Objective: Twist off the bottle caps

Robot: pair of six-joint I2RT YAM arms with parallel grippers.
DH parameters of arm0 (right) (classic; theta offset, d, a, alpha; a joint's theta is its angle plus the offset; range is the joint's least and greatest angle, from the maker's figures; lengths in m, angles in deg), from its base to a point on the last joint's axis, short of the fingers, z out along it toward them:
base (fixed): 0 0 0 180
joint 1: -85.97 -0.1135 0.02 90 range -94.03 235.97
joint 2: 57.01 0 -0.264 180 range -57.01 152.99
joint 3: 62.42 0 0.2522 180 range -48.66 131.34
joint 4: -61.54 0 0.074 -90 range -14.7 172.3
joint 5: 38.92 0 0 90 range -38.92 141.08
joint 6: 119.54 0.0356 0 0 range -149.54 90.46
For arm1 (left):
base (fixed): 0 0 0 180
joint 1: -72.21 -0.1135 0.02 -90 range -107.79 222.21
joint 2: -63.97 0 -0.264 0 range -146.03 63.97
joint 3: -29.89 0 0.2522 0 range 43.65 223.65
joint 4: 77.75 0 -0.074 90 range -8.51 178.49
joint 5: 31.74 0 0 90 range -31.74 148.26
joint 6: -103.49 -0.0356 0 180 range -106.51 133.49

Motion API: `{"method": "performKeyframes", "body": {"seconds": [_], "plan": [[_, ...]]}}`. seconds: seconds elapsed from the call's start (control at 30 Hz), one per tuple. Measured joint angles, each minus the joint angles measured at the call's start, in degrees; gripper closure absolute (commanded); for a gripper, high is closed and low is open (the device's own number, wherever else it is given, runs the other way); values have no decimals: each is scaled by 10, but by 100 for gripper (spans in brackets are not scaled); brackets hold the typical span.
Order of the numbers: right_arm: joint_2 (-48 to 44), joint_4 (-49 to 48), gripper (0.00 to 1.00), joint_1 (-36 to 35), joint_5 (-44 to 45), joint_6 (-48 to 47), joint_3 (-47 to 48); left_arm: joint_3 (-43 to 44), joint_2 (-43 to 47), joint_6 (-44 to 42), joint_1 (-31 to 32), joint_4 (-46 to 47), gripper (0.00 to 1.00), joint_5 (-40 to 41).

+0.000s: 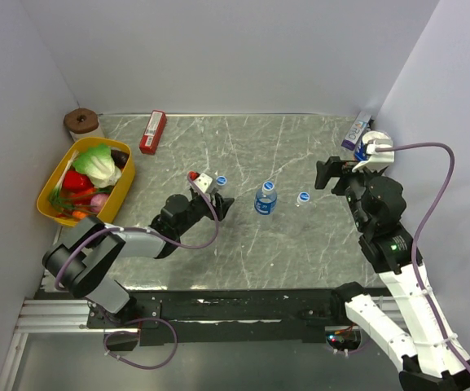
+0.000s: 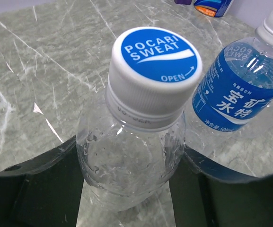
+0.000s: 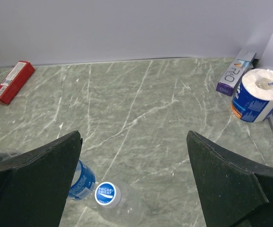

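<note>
Bottle (image 2: pixel 127 165) snug between left jaws

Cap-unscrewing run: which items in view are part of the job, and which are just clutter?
Job:
- clear bottle, clamped in the left gripper
- blue-label bottle
- right-hand bottle
- bottle caps, all on

Clutter:
- red box
- purple box
- toilet roll
- yellow vegetable basket
- brown roll
</note>
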Motion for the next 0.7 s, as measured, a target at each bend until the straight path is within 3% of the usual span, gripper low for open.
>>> {"method": "performKeyframes", "body": {"seconds": [0.23, 0.33, 0.53, 0.7], "plan": [[31, 21, 2, -1, -25, -6, 44, 6, 34, -6, 0, -59, 43, 0], [67, 36, 3, -3, -62, -6, 101, 41, 109, -8, 0, -171, 41, -10], [198, 79, 10, -44, -185, 12, 282, 192, 255, -33, 1, -413, 40, -66], [291, 81, 14, -86, -291, 45, 338, 255, 293, -73, -6, -571, 40, -119]]}}
